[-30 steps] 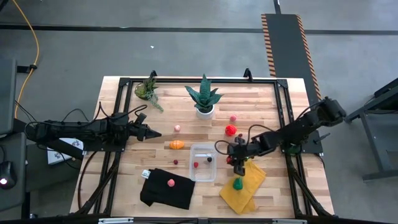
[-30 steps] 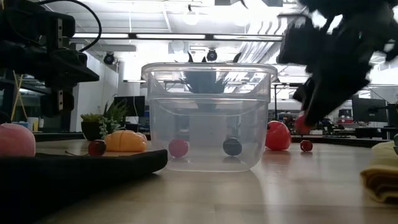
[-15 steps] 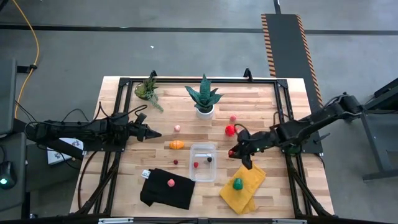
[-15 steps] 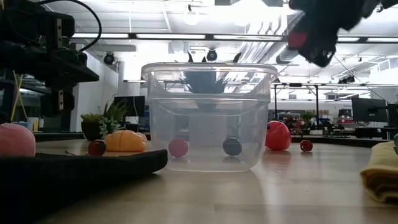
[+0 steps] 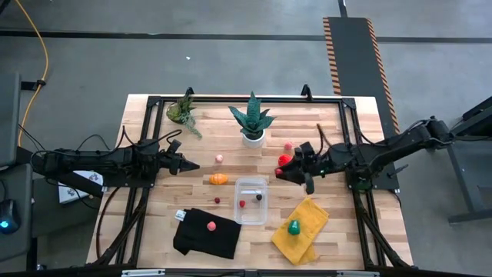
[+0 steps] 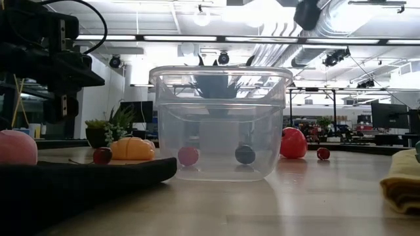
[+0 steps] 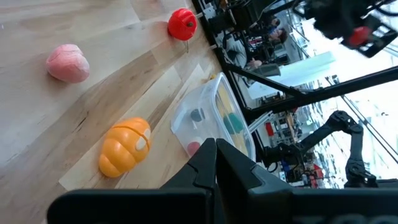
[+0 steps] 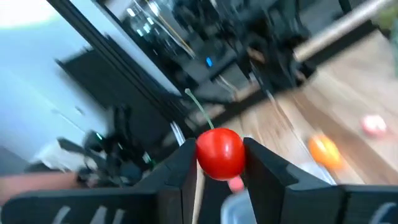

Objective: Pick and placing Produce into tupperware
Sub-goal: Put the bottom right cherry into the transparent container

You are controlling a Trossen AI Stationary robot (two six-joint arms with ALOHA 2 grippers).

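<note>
Right claw [image 8: 219, 163] is clenched on a red cherry [image 8: 219, 152], carried high to clear the clear tupperware [image 5: 251, 200] wall beside it on the bench [image 5: 154, 223]; left claw [image 5: 192, 165] waits clenched, empty

Grey concrete floor [image 5: 231, 69] (striped hazard mat [image 5: 355, 54] beside it), bright ceiling strip lights [image 6: 197, 38] overhead.

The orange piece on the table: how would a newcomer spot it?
Start at the clear tub in the middle of the table. Just beyond its left corner lies the orange piece, on bare wood. It is the only orange, ridged item; its neighbours are small pink or dark red balls.
</note>
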